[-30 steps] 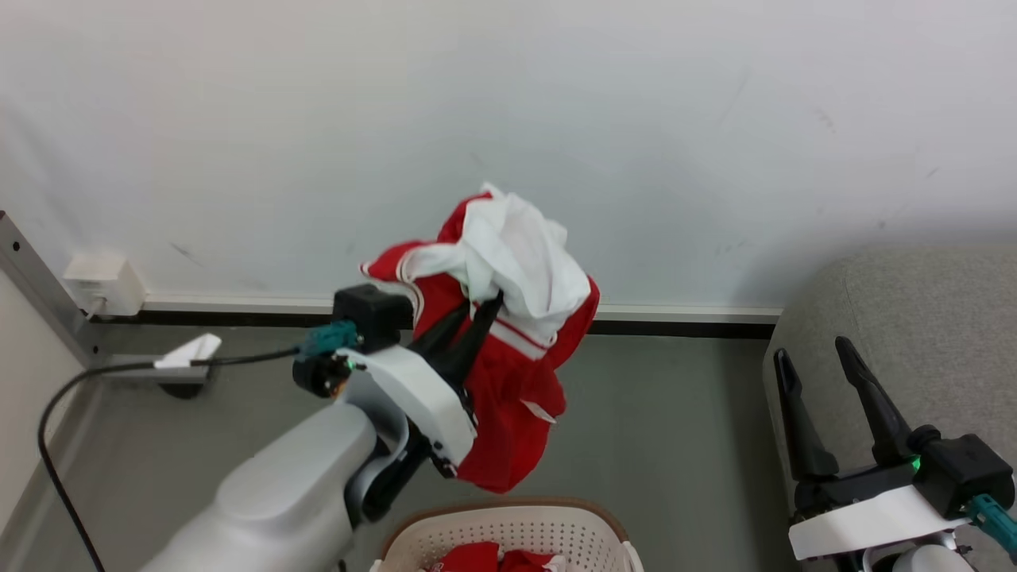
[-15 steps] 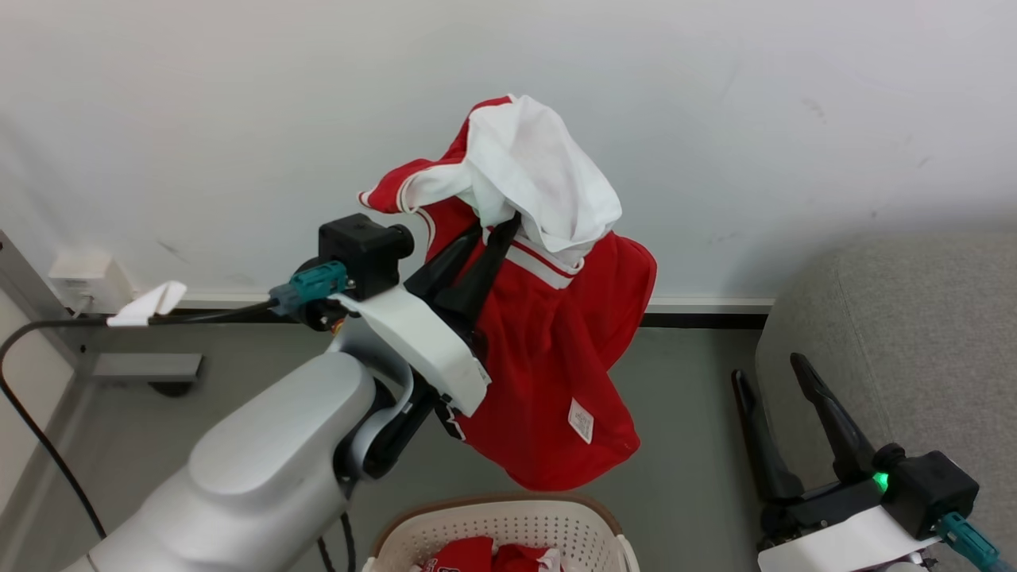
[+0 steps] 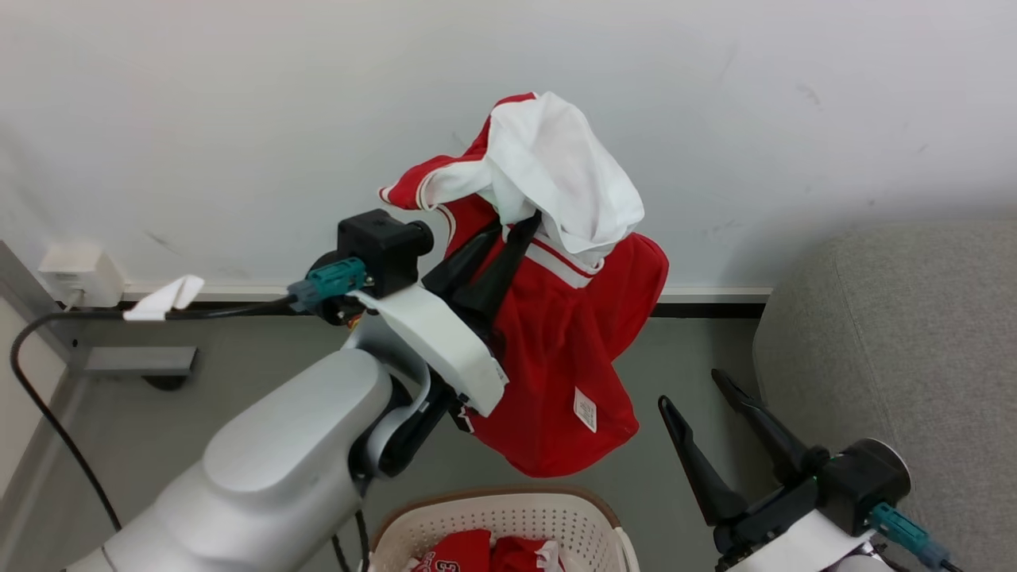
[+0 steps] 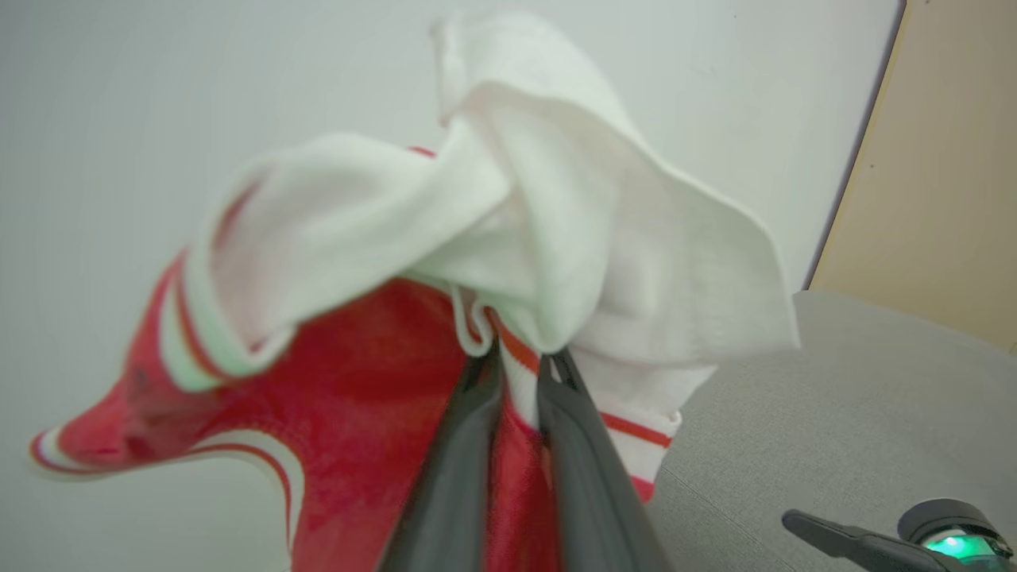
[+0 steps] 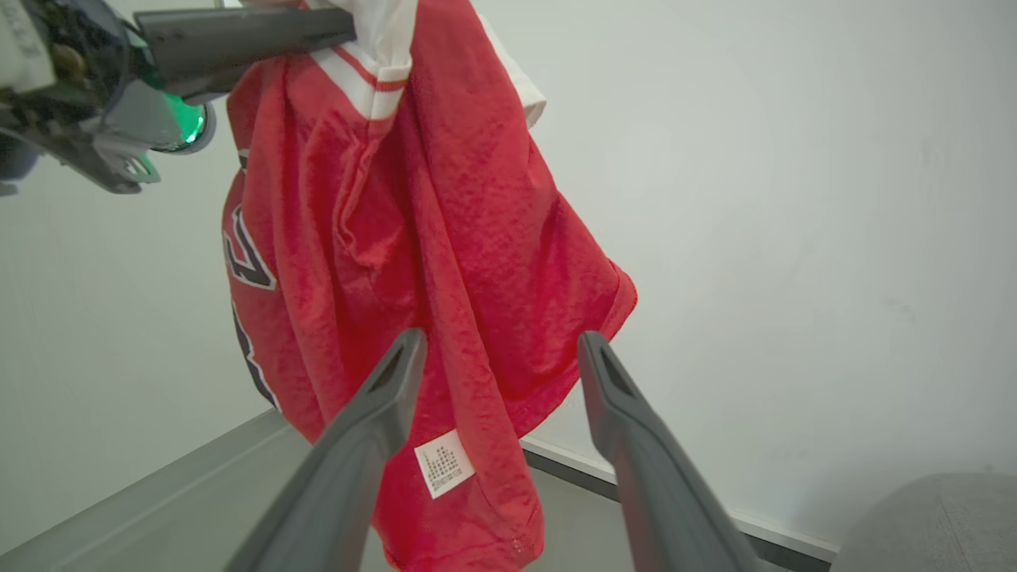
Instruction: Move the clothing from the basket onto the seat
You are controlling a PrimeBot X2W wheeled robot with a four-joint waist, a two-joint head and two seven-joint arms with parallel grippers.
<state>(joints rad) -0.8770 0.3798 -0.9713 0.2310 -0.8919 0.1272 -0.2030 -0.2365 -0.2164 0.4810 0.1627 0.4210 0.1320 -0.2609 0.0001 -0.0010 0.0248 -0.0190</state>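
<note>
Your left pincer (image 3: 520, 222) is clamping shut on the clothing (image 3: 556, 334), and the left wrist view is showing you its 2 dark fingers (image 4: 449, 492) pressing together on the red-and-white striped trim. You are seeing the red garment hanging free in the air from that grip, in front of the pale wall (image 3: 238, 119). Its white panel is flopping over the fingertips, and its red body is draping downward with a small white label (image 3: 585, 409) near the lower hem. That hem is hanging above the far rim of the basket (image 3: 508, 516), clear of it. The basket is sitting on the grey floor (image 3: 238, 381) at the bottom edge of the head view, with more red fabric (image 3: 469, 552) lying inside. The seat (image 3: 898, 334) is standing off to the right, apart from the garment. Your right pincer (image 3: 690, 388) is standing wide open and gripping nothing. It is pointing up between the basket and the seat, near the garment's lower edge but apart from it. At the far left, a black cable (image 3: 48, 381) is looping down across the floor.
</note>
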